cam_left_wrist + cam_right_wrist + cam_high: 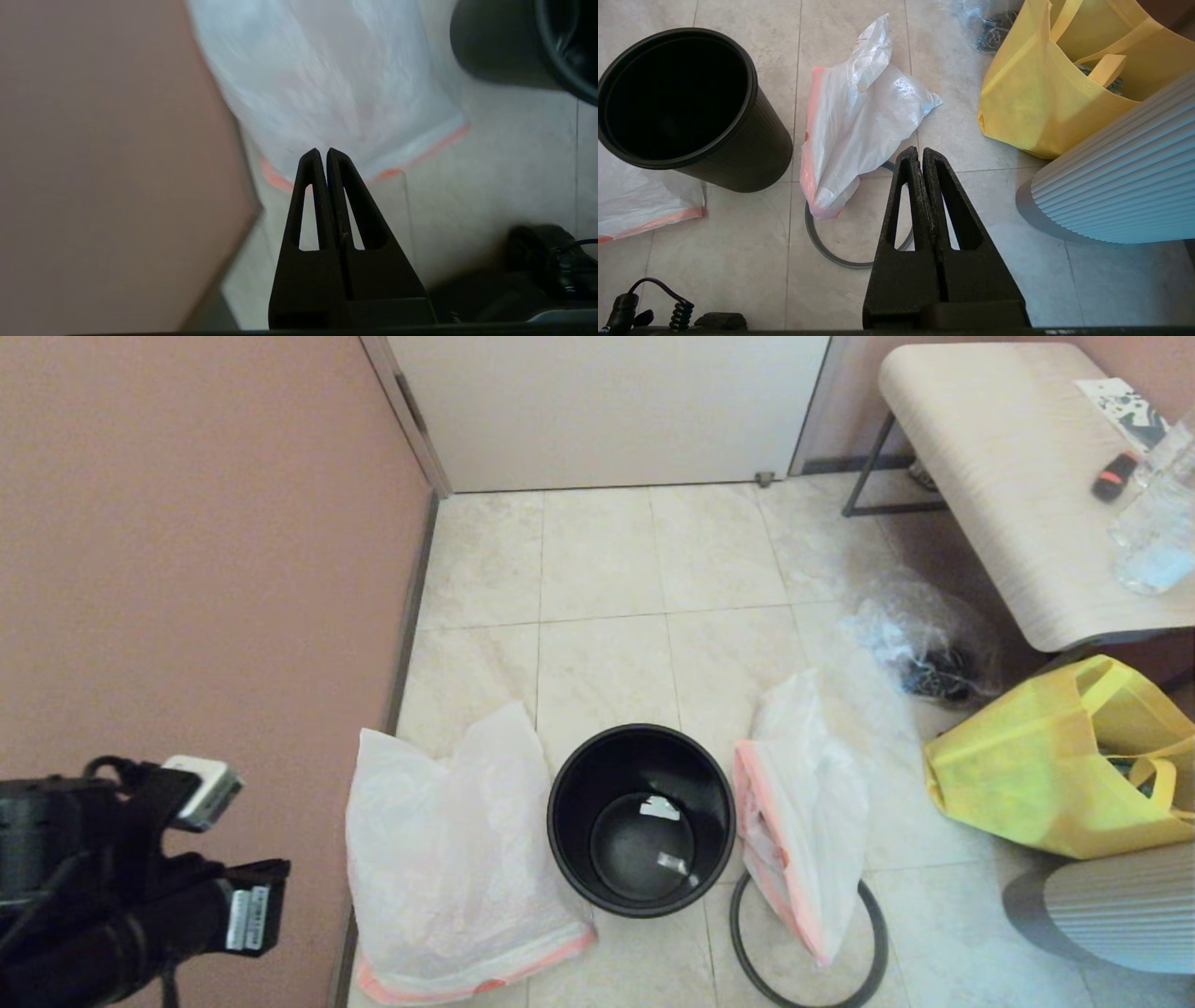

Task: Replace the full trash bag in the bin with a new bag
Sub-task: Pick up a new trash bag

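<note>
1 small round black plastic waste bin (pixel 641 821) stands upright on the beige floor tiles (pixel 597 560), unlined, with a few pale scraps on its bottom. 2 white translucent plastic bags with orange-pink drawstring hems lie flat beside it: 1 bag on the bin's left (pixel 448 877), touching its wall, and 1 bag on the bin's right (pixel 803 812), draped partly across 1 thin dark grey hoop (pixel 873 943) that lies on the floor apart from the bin. 1 knotted clear bag of dark rubbish (pixel 920 644) sits farther back under 1 pale wooden bench (pixel 1008 476), near 1 yellow fabric shopping bag (pixel 1046 765). 1 ribbed white cylinder (pixel 1120 905) stands at the lower right.

Left gripper (pixel 323 151): raised beside the pink wall (pixel 187 569), its 2 black fingers pressed together on nothing, pointing toward the hem of the left bag. Right gripper (pixel 920 150): seen only in the right wrist view, above the hoop, 2 fingers likewise together and holding nothing.
</note>
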